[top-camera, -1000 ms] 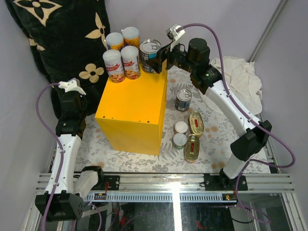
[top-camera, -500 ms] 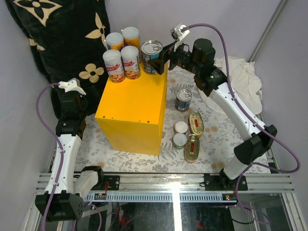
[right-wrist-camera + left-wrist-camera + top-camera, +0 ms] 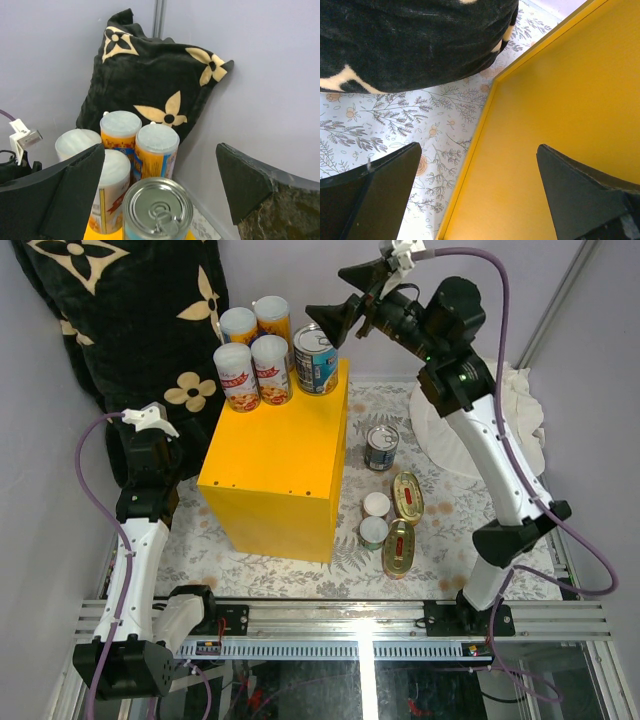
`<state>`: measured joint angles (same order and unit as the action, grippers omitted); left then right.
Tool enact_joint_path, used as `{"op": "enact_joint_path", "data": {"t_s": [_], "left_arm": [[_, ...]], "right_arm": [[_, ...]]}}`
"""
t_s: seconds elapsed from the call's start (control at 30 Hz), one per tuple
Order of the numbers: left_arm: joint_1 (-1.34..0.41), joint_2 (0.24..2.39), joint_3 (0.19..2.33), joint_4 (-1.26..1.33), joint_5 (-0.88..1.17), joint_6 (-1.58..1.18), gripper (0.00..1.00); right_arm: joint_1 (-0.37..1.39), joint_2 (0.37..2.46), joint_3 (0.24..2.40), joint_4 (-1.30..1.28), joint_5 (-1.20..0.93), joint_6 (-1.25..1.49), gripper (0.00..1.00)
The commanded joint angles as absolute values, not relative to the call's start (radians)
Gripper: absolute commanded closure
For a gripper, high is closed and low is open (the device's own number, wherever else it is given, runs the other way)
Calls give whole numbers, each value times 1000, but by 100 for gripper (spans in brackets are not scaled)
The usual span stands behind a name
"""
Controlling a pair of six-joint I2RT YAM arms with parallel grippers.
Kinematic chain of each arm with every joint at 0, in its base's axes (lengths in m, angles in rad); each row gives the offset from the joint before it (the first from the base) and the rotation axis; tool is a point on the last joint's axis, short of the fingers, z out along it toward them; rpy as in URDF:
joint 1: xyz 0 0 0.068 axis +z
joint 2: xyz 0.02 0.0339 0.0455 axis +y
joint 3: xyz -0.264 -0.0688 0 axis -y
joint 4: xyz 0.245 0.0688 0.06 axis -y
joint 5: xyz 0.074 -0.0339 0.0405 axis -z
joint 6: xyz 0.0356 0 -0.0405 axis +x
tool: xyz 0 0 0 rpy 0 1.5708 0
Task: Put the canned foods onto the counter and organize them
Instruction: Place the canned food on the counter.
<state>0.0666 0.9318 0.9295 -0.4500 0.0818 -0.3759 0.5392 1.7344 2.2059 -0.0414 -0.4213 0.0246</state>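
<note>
The yellow counter (image 3: pixel 275 455) carries several slim white-lidded cans (image 3: pixel 254 350) at its back. A silver-topped blue-labelled can (image 3: pixel 315 358) stands beside them on the back right corner. My right gripper (image 3: pixel 343 297) hangs open above and to the right of that can, touching nothing. The right wrist view looks down on the can (image 3: pixel 157 210) between the spread jaws (image 3: pixel 160 147). On the mat right of the counter stand another blue can (image 3: pixel 381 447), two white-lidded cans (image 3: pixel 375 517) and two oval gold tins (image 3: pixel 403 520). My left gripper (image 3: pixel 477 147) is open and empty, low beside the counter's left side (image 3: pixel 560 110).
A black flower-patterned pillow (image 3: pixel 120 310) leans in the back left corner, close behind the cans. A crumpled white cloth (image 3: pixel 505 400) lies at the right. A floral mat (image 3: pixel 450 540) covers the floor. Walls close in on both sides.
My right gripper has lifted up and to the right, away from the blue can, which stays standing on the counter's back corner. The left arm has not moved.
</note>
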Motion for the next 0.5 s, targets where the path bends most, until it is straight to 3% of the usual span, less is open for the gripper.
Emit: {"op": "enact_joint_path", "data": {"t_s": [0.0, 0.13, 0.47], "left_arm": [[59, 927, 922, -428, 119, -358, 0], [59, 928, 925, -428, 120, -357, 0], [60, 928, 924, -429, 111, -353, 0]], "right_arm": [[533, 1878, 2337, -84, -518, 16, 1], [531, 1978, 2433, -46, -563, 39, 2], [523, 2040, 2440, 92, -646, 118, 3]]}}
